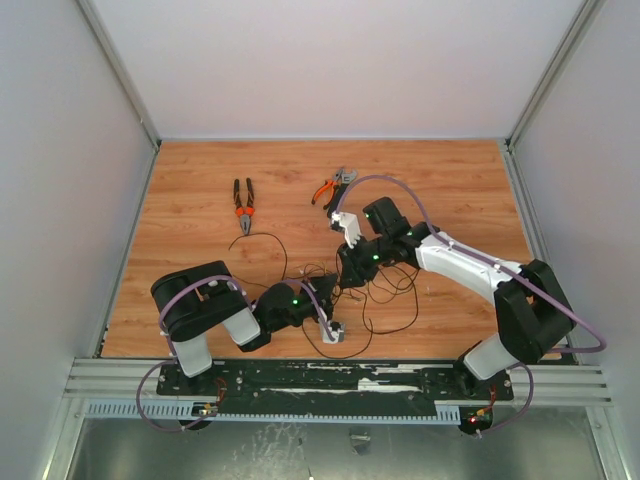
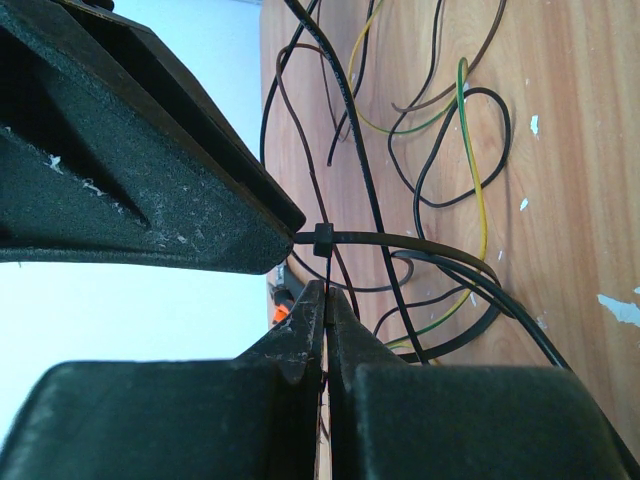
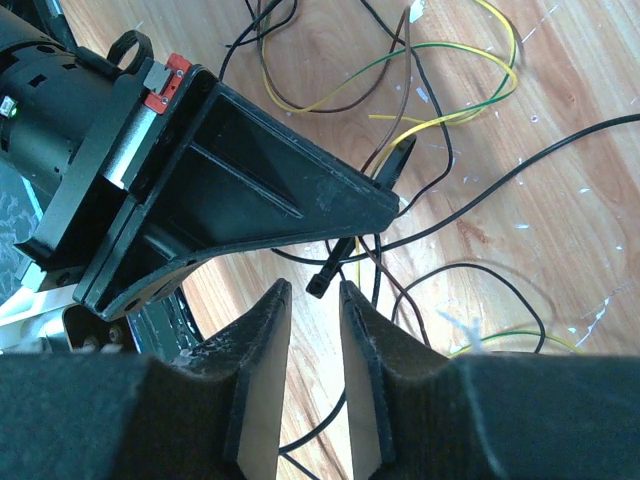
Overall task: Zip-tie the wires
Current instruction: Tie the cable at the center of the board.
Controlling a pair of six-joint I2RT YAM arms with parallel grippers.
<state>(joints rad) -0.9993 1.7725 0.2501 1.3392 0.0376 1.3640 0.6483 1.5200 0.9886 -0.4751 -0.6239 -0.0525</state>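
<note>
One wooden table [image 1: 450,190] carries everything, and the wires [image 1: 372,288] sprawl across its middle as a loose tangle just ahead of the arm bases. Beyond the wires to the left lie the pliers [image 1: 243,205], and straight beyond the wires lie the orange-handled cutters [image 1: 328,188]. The left gripper [image 2: 325,300] comes in from the near left side of the wires, its fingers pressed fully together on a thin black strip that I judge to be the tail of the zip tie [image 2: 400,240]. From there the strap curves out in a loop round several strands at that same edge of the wires. The right gripper [image 3: 315,300] reaches in from the far side of the wires. Its fingers are parted by a narrow gap and hold nothing, and the locking head [image 3: 321,283] sits just off their tips. The step looks like cinching. You want to close the right fingers squarely on that head, or brace against it. Then draw the tail straight back with the left, along its own line and away from the wires. Pull slowly, stop the head twisting, and watch that strands inside the loop do not slip out. I cannot tell for certain whether the tail is fully through the head. No box, tray or bin shows anywhere, so nothing sits in a container.
</note>
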